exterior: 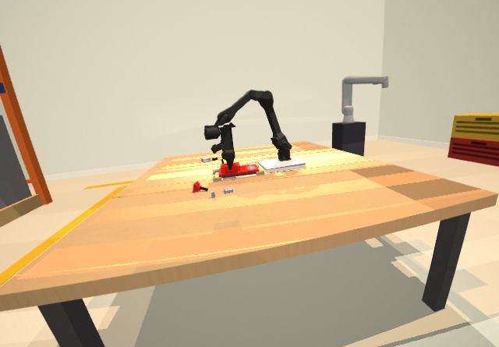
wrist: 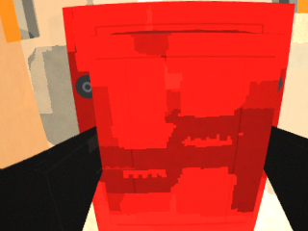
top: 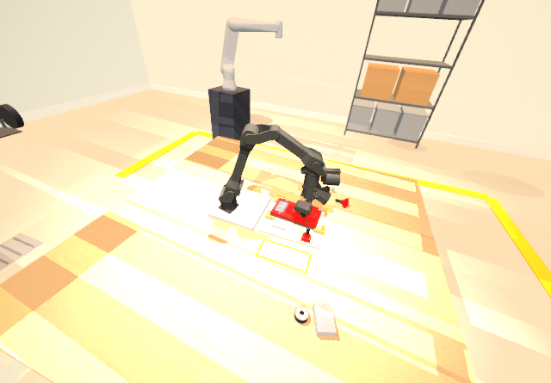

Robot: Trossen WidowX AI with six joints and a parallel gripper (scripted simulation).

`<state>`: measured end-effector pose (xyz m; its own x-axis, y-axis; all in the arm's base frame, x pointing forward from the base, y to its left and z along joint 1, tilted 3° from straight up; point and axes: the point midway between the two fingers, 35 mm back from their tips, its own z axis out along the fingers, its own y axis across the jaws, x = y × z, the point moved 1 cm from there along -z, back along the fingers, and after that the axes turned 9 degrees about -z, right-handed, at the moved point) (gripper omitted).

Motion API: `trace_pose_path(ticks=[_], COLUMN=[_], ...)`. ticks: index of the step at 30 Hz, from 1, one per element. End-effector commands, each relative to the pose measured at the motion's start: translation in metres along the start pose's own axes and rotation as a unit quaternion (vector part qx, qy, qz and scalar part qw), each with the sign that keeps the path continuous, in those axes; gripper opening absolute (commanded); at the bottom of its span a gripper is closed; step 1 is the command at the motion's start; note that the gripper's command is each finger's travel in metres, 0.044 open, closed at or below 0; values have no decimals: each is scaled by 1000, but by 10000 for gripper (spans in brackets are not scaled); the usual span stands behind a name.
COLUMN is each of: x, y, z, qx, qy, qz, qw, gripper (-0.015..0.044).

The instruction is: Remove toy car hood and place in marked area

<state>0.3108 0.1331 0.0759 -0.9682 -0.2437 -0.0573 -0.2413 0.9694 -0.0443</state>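
The red toy car (top: pixel 291 210) (exterior: pixel 250 168) stands among yellow corner brackets. Its hood (wrist: pixel 202 87) is a flat red panel at one end of the car. My gripper (top: pixel 303 215) (exterior: pixel 230 168) (wrist: pixel 181 134) points down and is shut on the hood, with one black finger at each long side. In the wrist view the hood's far edge overlaps the car body and appears slightly raised, with a thin dark gap there. The marked area (top: pixel 281 263), a yellow outline, lies on the table in front of the car in the top view.
A small red piece with a black stem (top: pixel 306 237) lies between car and outline; another (top: pixel 345 202) (exterior: pixel 196 186) lies beyond the car. A round black-and-white part (top: pixel 301 320) and a pale block (top: pixel 325 322) lie nearer the top camera. Small grey blocks (exterior: pixel 228 190) lie beside the car.
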Motion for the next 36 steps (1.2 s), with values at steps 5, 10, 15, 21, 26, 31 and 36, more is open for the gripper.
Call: trace_pose_path(ticks=[5,10,15,21,26,31,36], x=[-1,-1,-1,-1,-1,-1,-1], y=[0,0,0,0,0,0,0], z=[-6,-10,-13,-17,-20,-23,-28], qx=[0,0,0,0,0,0,0], qy=[-1,-1,-1,-1,-1,-1,-1], qz=[0,0,0,0,0,0,0], qw=[1000,1000,1000,1000,1000,1000,1000], gripper=[0,0,0,0,0,0,0])
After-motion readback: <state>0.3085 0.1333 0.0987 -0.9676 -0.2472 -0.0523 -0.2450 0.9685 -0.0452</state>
